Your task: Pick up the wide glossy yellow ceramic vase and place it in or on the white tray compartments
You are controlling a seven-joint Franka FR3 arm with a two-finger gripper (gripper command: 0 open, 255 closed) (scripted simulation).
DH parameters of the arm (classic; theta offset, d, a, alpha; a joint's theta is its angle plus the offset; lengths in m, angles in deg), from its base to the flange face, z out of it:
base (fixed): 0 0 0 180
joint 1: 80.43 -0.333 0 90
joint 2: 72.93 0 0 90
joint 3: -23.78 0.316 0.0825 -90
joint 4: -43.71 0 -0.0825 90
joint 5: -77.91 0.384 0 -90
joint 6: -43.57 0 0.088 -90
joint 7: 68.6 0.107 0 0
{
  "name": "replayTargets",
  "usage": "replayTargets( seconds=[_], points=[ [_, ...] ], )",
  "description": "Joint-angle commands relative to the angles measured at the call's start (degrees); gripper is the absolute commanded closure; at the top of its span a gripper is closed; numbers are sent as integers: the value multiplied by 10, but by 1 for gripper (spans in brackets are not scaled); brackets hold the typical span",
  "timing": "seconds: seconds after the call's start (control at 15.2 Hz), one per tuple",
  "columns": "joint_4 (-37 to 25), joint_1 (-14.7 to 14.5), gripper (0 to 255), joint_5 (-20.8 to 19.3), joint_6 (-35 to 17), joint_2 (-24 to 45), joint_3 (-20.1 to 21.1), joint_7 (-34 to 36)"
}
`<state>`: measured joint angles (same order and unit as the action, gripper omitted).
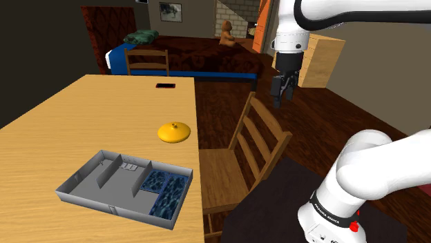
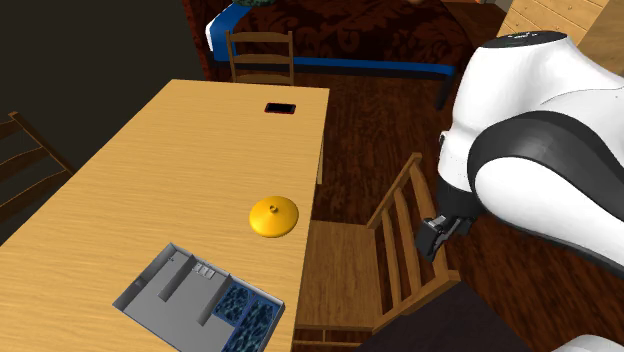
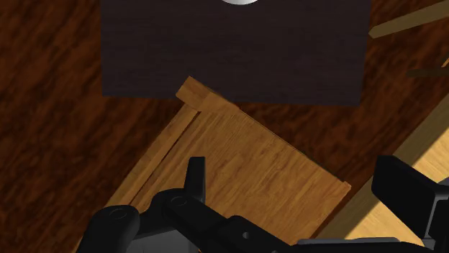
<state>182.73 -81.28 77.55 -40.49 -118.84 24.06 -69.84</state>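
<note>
Wooden table [image 1: 90,117] with low, wide, knob-topped yellow vase [image 1: 173,132]

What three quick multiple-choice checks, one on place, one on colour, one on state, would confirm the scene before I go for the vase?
1. The yellow vase sits: A on the table, between the tray and the small black object; B inside the tray; C on the black object.
2. The tray's patterned compartments are: A red; B blue; C green.
3. The gripper is: A shut on the vase; B shut on nothing; C open.
Key: 1 A, it rests on bare tabletop apart from both; 2 B, blue shows in the shoulder view; 3 C, the fingers stand apart in the wrist view.
</note>
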Motion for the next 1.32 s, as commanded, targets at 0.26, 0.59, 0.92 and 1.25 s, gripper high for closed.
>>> replayTargets(
  seconds=[0.26,0.59,0.92,1.25],
  points=[
    [-5,-9,0,13,-75,67,16,13],
    [-29,-18,0,23,-160,159,35,29],
    [-71,-24,0,26,-232,257,54,45],
    [-132,-30,0,20,-289,358,71,63]
  ],
)
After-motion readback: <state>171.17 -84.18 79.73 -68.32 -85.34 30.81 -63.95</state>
